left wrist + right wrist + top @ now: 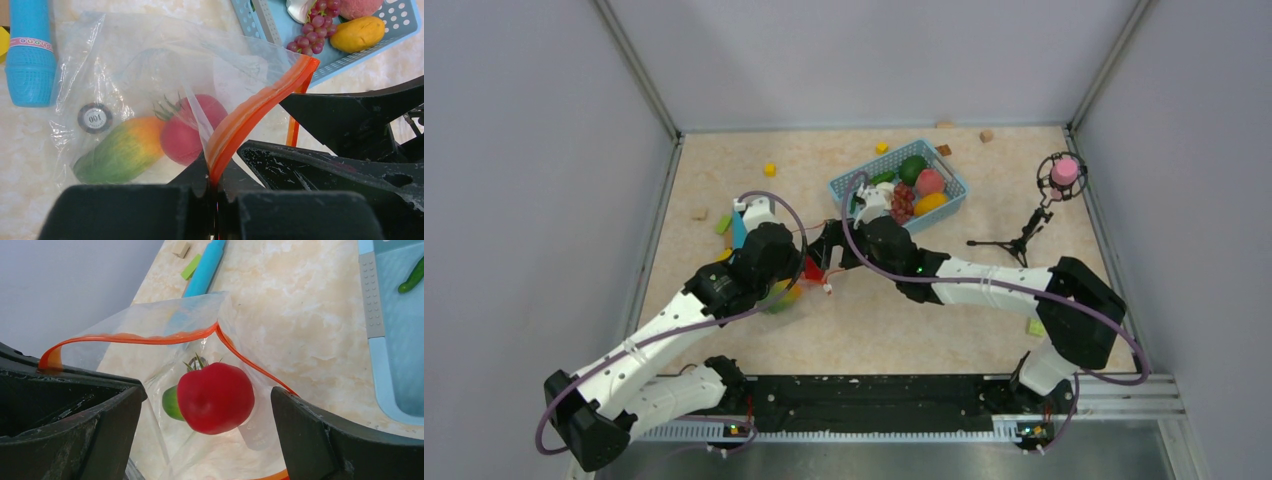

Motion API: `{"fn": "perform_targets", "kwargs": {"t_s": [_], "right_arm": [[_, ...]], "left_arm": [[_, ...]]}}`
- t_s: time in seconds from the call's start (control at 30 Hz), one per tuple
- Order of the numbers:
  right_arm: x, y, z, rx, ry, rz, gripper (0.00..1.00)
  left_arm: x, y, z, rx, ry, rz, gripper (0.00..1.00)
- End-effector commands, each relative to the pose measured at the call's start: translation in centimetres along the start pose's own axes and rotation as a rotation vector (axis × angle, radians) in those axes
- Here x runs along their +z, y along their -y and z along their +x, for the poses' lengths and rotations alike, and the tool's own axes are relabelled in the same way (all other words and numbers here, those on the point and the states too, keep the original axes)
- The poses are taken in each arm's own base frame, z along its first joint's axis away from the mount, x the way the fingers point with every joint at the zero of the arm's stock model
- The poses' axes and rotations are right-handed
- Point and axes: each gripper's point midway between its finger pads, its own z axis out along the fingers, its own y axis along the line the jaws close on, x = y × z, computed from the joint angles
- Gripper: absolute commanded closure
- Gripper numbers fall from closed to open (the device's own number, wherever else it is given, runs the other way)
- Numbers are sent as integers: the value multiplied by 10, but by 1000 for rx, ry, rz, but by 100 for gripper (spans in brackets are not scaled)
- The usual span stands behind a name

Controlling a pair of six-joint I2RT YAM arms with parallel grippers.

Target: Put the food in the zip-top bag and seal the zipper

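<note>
Left wrist view: my left gripper (215, 184) is clamped on the zipper (260, 107), lifting the mouth of the zip-top bag (125, 60). The tomato (187, 132) lies inside. My right gripper (207, 399) hangs wide open and empty above it. I should hold the mouth taut while fetching from the basket (345, 59).

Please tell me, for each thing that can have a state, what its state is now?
zip-top bag: mouth open, tomato and green-orange mango inside.
zipper: unsealed, one end pinched.
left gripper: shut on the zipper.
right gripper: open, jaws wide at the bag's mouth.
mesh basket: upright, holding grapes, yellow mango, peach.
</note>
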Motion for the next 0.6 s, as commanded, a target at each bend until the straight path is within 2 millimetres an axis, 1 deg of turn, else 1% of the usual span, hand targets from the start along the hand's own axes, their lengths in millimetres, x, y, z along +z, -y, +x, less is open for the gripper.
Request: {"fn": "perform_targets", "kwargs": {"t_s": [0.0, 0.1, 0.13, 0.2, 0.37, 0.43, 0.5, 0.57], "right_arm": [[-11, -37, -34, -23, 78, -109, 1], [-15, -52, -48, -130, 92, -165, 1], [-16, -52, -51, -158, 85, -149, 1], [-17, -42, -61, -189, 84, -80, 1], [-33, -12, -87, -190, 135, 13, 1], [-40, 4, -100, -167, 164, 45, 1], [-44, 24, -111, -139, 182, 89, 1], [-43, 51, -117, -119, 177, 162, 1]], "left_arm": [[-2, 5, -11, -15, 43, 25, 100], [-2, 2, -13, -18, 54, 11, 100], [-3, 2, -14, -20, 56, 8, 100], [-3, 1, -15, -21, 60, 5, 100], [-5, -5, -19, -27, 85, -19, 100], [-6, -6, -20, -30, 91, -21, 100], [-7, -7, -21, -31, 96, -26, 100], [-8, -9, -23, -36, 105, -34, 100]]}}
